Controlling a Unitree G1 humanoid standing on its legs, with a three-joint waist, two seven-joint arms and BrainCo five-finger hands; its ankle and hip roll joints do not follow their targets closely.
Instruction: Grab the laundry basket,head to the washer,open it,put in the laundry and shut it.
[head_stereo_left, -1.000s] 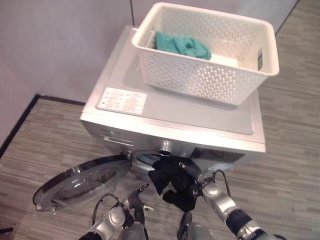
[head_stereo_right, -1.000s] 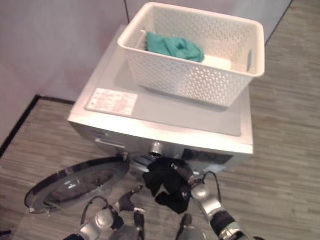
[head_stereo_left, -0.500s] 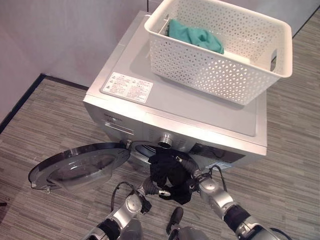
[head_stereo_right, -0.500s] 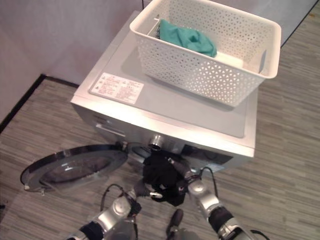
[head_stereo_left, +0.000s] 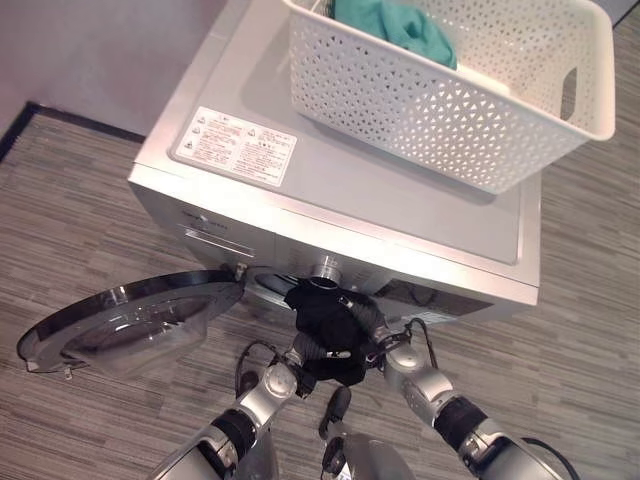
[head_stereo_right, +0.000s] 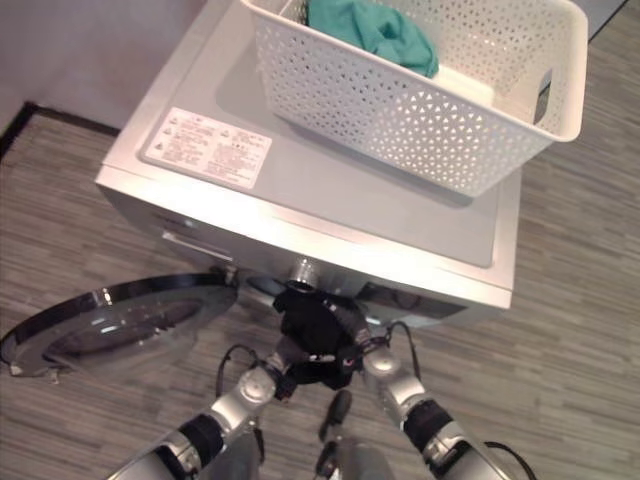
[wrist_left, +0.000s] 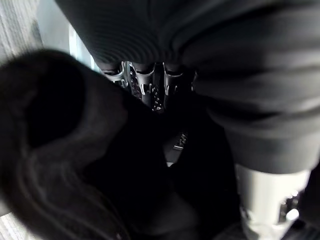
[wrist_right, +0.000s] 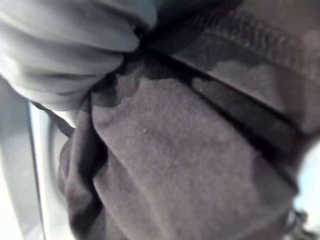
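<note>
Both of the robot's hands meet on a bundle of black cloth at the mouth of a silver front-loading washer, bunched, it seems, so it will pass through the opening. The right hand curls its fingers over the garment's upper side; the left hand presses in from below, its silver fingers against the fabric, though whether they grip cannot be told. The round glass-fronted door hangs wide open to the left, clear of the loading path. On the washer's lid rests the white perforated plastic laundry basket, with teal clothing inside. A white instruction sticker on the lid is too small to read.
</note>
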